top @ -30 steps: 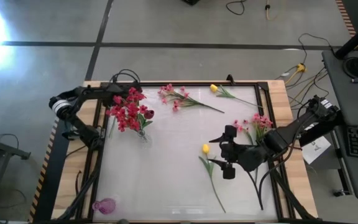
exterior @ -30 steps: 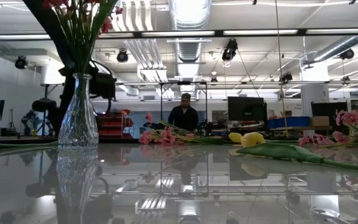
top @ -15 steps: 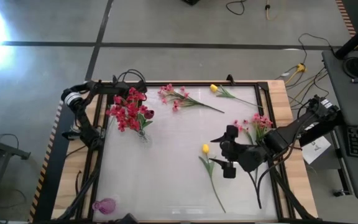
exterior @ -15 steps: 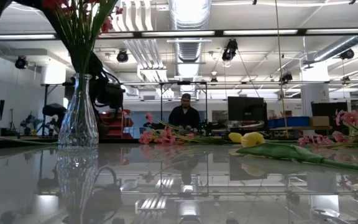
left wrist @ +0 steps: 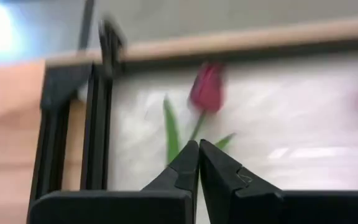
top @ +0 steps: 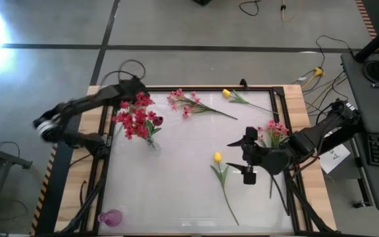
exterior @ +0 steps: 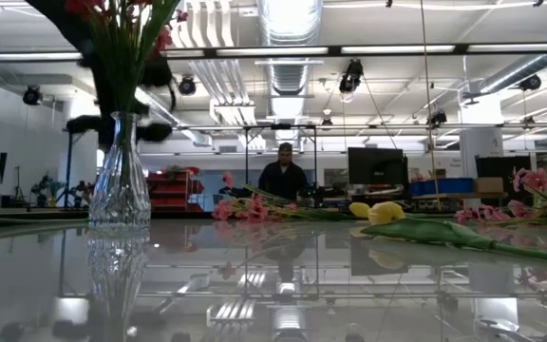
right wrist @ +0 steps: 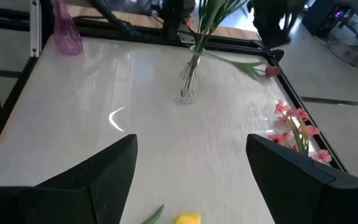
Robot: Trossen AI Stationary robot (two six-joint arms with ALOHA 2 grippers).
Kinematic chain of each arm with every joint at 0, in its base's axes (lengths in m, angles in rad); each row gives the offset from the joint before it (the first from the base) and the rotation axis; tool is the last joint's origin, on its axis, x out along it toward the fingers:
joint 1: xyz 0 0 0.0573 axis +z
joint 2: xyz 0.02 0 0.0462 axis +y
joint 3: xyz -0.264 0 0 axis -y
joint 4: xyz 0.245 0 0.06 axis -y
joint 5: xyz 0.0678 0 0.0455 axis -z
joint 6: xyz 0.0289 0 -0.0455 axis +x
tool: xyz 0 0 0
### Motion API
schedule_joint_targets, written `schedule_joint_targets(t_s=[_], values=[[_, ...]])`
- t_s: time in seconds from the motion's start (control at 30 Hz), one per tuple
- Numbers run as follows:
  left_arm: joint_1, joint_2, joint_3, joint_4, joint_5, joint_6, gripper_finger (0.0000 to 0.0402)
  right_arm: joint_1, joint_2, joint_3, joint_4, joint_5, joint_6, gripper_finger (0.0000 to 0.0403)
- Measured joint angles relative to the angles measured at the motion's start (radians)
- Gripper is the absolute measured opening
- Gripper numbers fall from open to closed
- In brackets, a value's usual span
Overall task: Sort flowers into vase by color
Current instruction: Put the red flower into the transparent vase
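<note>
Flowers: a yellow tulip (top: 218,157) lies on the desk (top: 176,191) beside the right tool (top: 249,156), spread wide; the left tool (left wrist: 198,151) is pinched closed, empty.

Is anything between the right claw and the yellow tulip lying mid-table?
Nothing visible. The open right claw hovers just beside the yellow tulip, with only bare table between them. The pink spray lies on the claw's other side, out of the path.

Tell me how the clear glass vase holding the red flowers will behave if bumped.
The clear vase looks tall and narrow, so it probably tips easily. The red flowers spread wide above it, likely making it top-heavy. Being glass on the glossy table, it may slide and could break.
</note>
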Motion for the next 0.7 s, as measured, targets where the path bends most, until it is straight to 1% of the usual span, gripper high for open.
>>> schedule_joint_targets(t_s=[0.13,0.2,0.3,0.33,0.4,0.5,0.6,0.7], values=[[-0.07,-0.255,-0.003,0.047,-0.007,0.048,0.0,0.0,-0.016,0.0,0.0,0.0,-0.006,0.0286],[-0.101,-0.362,-0.002,0.043,-0.005,0.054,0.0,0.0,-0.017,0.0,0.0,0.0,-0.006,0.0283],[-0.104,-0.431,-0.002,-0.056,-0.003,0.038,0.0,-0.004,-0.015,0.0,0.001,-0.001,-0.009,0.0282],[-0.101,-0.43,-0.005,-0.092,-0.007,0.024,0.0,-0.008,-0.013,0.0,0.004,-0.001,-0.009,0.0283],[-0.1,-0.408,-0.022,-0.1,-0.006,-0.003,0.0,-0.016,-0.009,0.0,0.01,-0.001,-0.008,0.0288],[-0.1,-0.345,-0.079,0.024,-0.002,-0.009,0.001,-0.02,-0.008,-0.001,0.009,-0.001,-0.001,0.0302],[-0.084,-0.249,-0.136,0.142,0.027,0.007,0.0035,-0.018,-0.008,-0.001,0.005,-0.003,0.009,0.0319],[-0.042,-0.113,-0.156,0.161,0.087,0.021,0.0073,-0.018,-0.009,-0.001,-0.018,-0.004,0.021,0.0333]])
